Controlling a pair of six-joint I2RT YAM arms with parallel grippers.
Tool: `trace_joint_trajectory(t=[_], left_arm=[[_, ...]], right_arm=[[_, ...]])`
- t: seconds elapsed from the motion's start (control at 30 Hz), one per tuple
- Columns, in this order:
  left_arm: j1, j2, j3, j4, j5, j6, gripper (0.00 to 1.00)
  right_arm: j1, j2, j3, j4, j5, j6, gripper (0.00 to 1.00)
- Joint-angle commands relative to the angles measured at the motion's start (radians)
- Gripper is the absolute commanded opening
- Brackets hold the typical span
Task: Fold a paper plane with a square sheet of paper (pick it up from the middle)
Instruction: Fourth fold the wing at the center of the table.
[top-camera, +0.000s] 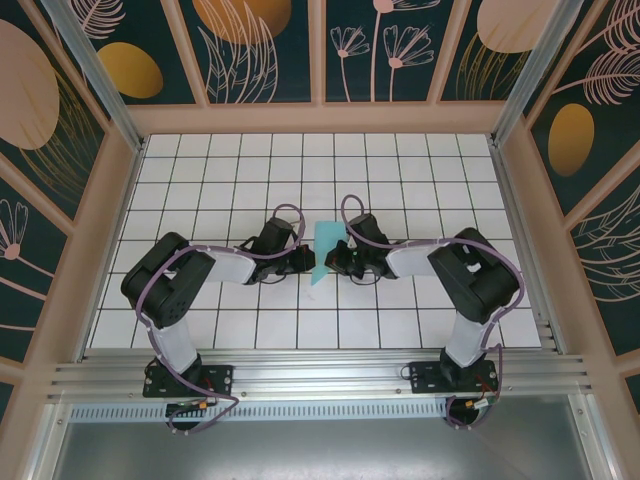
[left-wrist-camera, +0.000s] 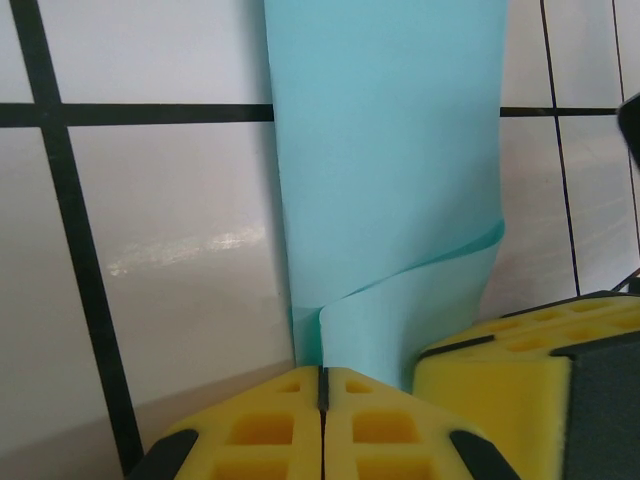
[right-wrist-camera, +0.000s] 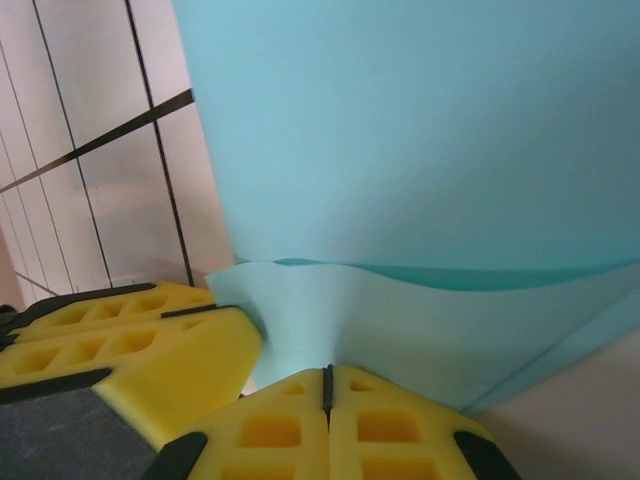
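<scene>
**Left claw** (left-wrist-camera: 322, 400): We list its yellow pads as pressed together. Pale paper rises straight out of the seam between them, so we enter it as clamped on the sheet.

**Right claw** (right-wrist-camera: 327, 400): Its pads are likewise together, with a curled lip of the same paper coming up from the seam, so it is also clamped on the sheet. The two claws sit just beside one another, and each wrist view catches the other's foam pad at its edge.

**Sheet of paper** (top-camera: 326, 245): It is light turquoise and held between the two claws near the middle of the white tiled table (top-camera: 200, 300). From above it reads as a narrow shape tapering toward the near side. At least two layers overlap, and a flap bows loosely near the pads.

**Handling, in our judgement:**
- The sheet is very light, thin and limp, and it sags wherever it is unsupported.
- It creases readily and could tear at the pinch points if the claws pull apart.
- Its surface is smooth, so it may slide out of the foam.
- It is best held close to the fold line, with the pads flat across all layers.

**Not made out:**
- The sheet's upper edge is cut off in both wrist views.
- We cannot count the layers, or tell how many each seam holds.
- We cannot tell whether the lower tip touches the table.
- From above, the claws cover the part being gripped.
</scene>
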Motion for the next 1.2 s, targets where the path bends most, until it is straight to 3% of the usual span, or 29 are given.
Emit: trace_joint_trajectory(t=[0.0, 0.2, 0.43, 0.7, 0.87, 1.17], left_arm=[[-0.015, 0.048, 0.009, -0.045, 0.01, 0.02, 0.08], [-0.015, 0.053, 0.015, -0.048, 0.013, 0.021, 0.08], [-0.015, 0.05, 0.013, -0.053, 0.012, 0.026, 0.08], [-0.015, 0.055, 0.013, -0.052, 0.015, 0.027, 0.08], [-0.016, 0.054, 0.015, -0.055, 0.017, 0.027, 0.09], [-0.015, 0.038, 0.02, -0.056, 0.04, 0.031, 0.14]], right_arm=[[0.007, -0.066, 0.019, -0.002, -0.018, -0.016, 0.05], [0.037, -0.022, -0.046, 0.082, -0.051, 0.034, 0.05], [0.04, 0.037, -0.039, 0.024, -0.035, 0.011, 0.04], [-0.039, -0.061, 0.039, -0.066, -0.002, -0.072, 0.05], [-0.093, -0.009, 0.026, -0.016, -0.046, -0.081, 0.05], [-0.098, 0.065, 0.025, -0.084, 0.001, -0.107, 0.05]])
